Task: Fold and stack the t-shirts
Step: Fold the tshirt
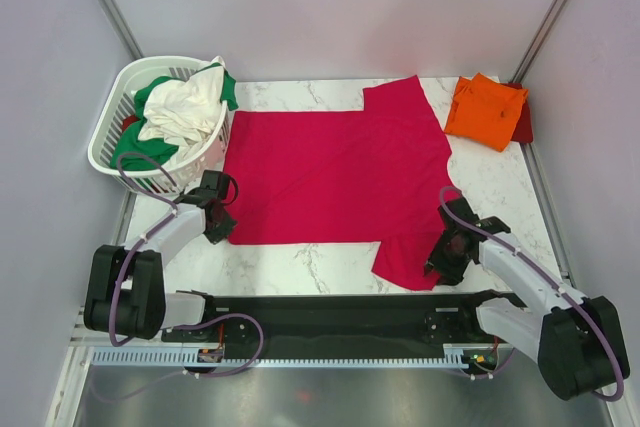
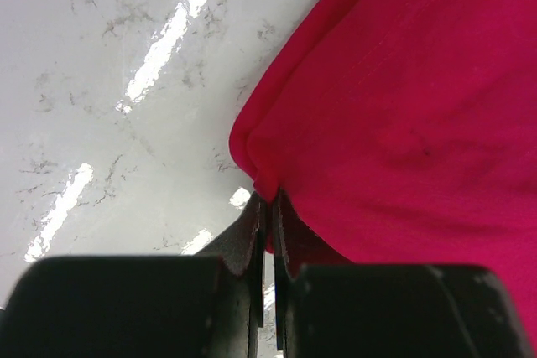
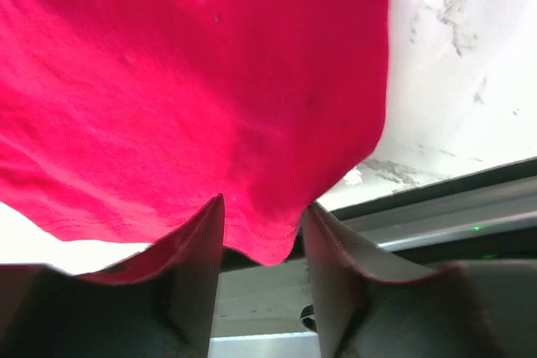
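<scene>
A crimson-pink t-shirt (image 1: 340, 172) lies spread flat across the marble table. My left gripper (image 1: 222, 224) is shut on its near-left corner, and the left wrist view shows the cloth (image 2: 403, 106) pinched between the closed tips of that gripper (image 2: 268, 199). My right gripper (image 1: 440, 262) is at the near-right sleeve. Its jaws stand apart, and in the right wrist view the sleeve hem (image 3: 185, 81) hangs down between that gripper's (image 3: 264, 203) fingers. A folded orange t-shirt (image 1: 485, 110) sits at the far right on top of a dark red one (image 1: 523, 122).
A white slatted basket (image 1: 110, 132) at the far left holds cream-white (image 1: 185, 107) and green (image 1: 130, 142) shirts. A black rail (image 1: 340, 312) runs along the near table edge between the arm bases. Walls close in both sides.
</scene>
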Available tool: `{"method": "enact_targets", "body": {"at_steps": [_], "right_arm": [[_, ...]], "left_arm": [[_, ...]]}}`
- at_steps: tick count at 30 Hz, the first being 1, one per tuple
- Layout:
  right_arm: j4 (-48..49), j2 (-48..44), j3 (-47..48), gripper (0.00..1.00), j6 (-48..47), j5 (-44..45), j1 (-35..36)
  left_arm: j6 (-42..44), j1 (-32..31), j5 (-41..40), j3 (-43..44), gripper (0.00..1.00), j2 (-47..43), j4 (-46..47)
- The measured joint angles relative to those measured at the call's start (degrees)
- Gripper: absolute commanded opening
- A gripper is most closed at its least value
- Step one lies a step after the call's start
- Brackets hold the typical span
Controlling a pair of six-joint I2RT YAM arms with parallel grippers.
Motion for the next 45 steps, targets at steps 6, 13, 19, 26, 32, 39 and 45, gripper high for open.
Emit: {"method": "enact_targets", "body": {"at_steps": [6, 13, 19, 26, 32, 39, 45], "right_arm": [[2.4, 1.5, -1.0, 0.00, -0.5, -0.6, 0.0], [-0.2, -1.2, 1.4, 0.00, -1.9, 2.8, 0.0], [-5.0, -4.4, 12.9, 0.00, -3.7, 9.6, 0.0], [-8.7, -7.9, 17.5, 0.00, -4.8, 11.5, 0.0], [-11.6, -8.7, 20.5, 0.00, -5.1, 11.9, 0.0], [-9.7, -1.7, 30.3, 0.00, -7.4, 11.8, 0.0], [-4.8, 9.3, 38.8, 0.00, -9.0, 13.4, 0.0]], "left_arm": [[0.0, 0.0, 0.0, 0.0, 0.02, 0.0, 0.0], [0.4, 0.0, 0.5, 0.0, 0.02, -0.1, 0.1], [0.7, 0.0, 6.6, -1.6, 0.02, -4.9, 0.6], [0.7, 0.0, 14.0, -1.5, 0.02, -14.3, -2.0], [0.7, 0.0, 16.2, 0.3, 0.02, -18.1, -6.9], [2.5, 0.0, 16.5, 8.5, 0.02, -11.9, -10.0], [5.1, 0.7, 16.2, 19.1, 0.02, -3.2, -11.3]]}}
